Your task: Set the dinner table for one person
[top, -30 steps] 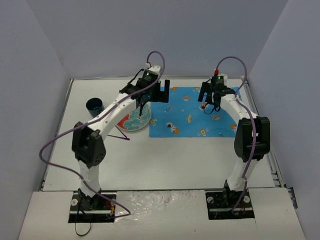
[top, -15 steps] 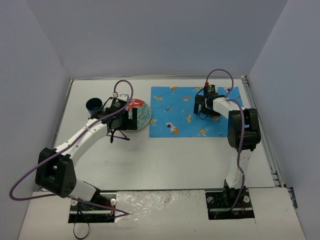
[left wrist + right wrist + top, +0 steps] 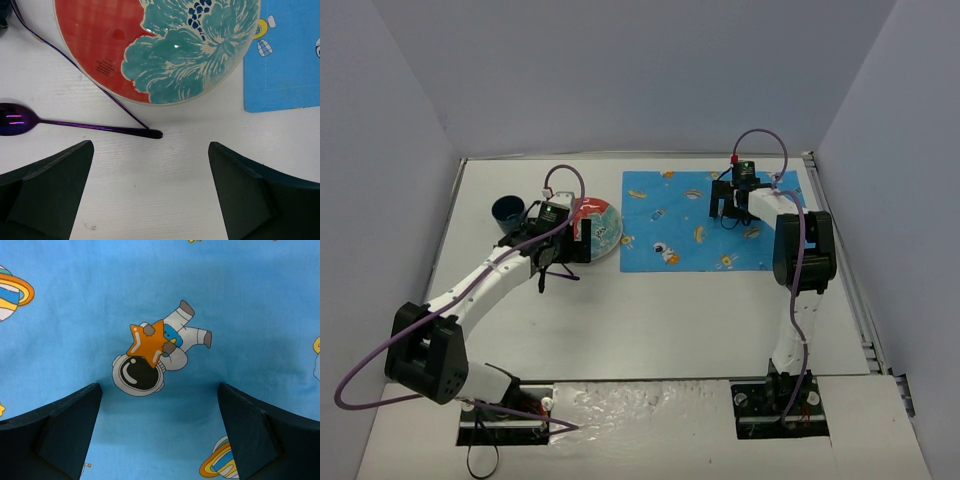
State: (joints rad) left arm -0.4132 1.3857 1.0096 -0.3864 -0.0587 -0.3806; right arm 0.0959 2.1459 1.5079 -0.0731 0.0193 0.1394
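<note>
The white dinner table (image 3: 650,320) carries a blue cartoon-print mat (image 3: 680,240) at the back right. A red and teal floral plate (image 3: 607,226) lies just left of the mat. In the left wrist view the plate (image 3: 160,45) fills the top. A purple spoon (image 3: 90,126) and a second thin purple utensil (image 3: 65,60) lie beside it. My left gripper (image 3: 563,258) hangs open over bare table near the plate's near edge. My right gripper (image 3: 730,214) is open low over the mat (image 3: 240,300), above an astronaut print (image 3: 150,360), holding nothing.
A dark blue cup (image 3: 508,211) stands at the back left, left of the plate. The table's metal rails (image 3: 840,250) run close to the mat's right side. Grey walls enclose the table on three sides.
My left arm has swung from the mat's far left corner down and left to the plate's near side. My right gripper has shifted slightly left and lower over the mat.
</note>
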